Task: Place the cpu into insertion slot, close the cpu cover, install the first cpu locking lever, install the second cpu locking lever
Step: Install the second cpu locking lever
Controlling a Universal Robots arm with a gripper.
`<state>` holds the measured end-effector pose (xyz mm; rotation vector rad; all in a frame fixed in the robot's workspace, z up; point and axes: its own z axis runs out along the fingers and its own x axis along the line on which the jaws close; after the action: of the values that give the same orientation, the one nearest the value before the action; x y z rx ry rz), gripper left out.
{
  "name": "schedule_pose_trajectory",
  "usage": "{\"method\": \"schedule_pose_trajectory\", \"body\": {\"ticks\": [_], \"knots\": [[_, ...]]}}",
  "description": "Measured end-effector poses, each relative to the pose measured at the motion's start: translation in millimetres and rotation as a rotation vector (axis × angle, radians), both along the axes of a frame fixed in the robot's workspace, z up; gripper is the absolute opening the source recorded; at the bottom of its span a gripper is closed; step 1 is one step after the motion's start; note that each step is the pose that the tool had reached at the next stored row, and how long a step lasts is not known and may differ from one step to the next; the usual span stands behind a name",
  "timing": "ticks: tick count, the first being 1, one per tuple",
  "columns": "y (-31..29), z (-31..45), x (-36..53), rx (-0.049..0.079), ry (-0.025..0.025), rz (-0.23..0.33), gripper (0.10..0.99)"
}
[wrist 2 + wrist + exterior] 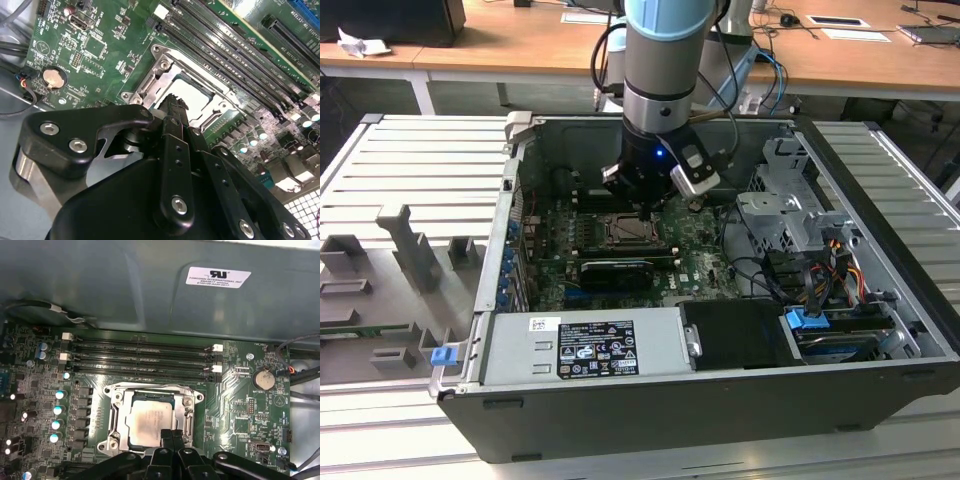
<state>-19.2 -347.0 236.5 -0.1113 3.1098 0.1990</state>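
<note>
Black gripper (172, 436) fingers fill the near edge of both wrist views, pressed together with nothing between them, tips hovering just above the near edge of the cpu (150, 424). That chip already lies flat in the insertion slot (131, 401), with the cpu cover (150, 389) down around it. By my reading the work stands at the locking levers, which calls for a small, careful push beside the socket.

Hidden behind the gripper (171, 436): near edge of the cpu (150, 422) and cpu cover (189, 410). Too small in the exterior view: insertion slot (626, 232).
</note>
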Motion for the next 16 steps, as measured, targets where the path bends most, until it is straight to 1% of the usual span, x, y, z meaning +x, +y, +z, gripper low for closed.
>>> {"method": "schedule_pose_trajectory", "body": {"ticks": [7,13,16], "knots": [[-4.2,0.0,0.0,0.0,0.0,0.0,0.106],[-5.9,0.7,0.0,0.0,0.0,0.0,0.106],[-6.1,2.8,0.0,0.0,0.0,0.0,0.106]]}}
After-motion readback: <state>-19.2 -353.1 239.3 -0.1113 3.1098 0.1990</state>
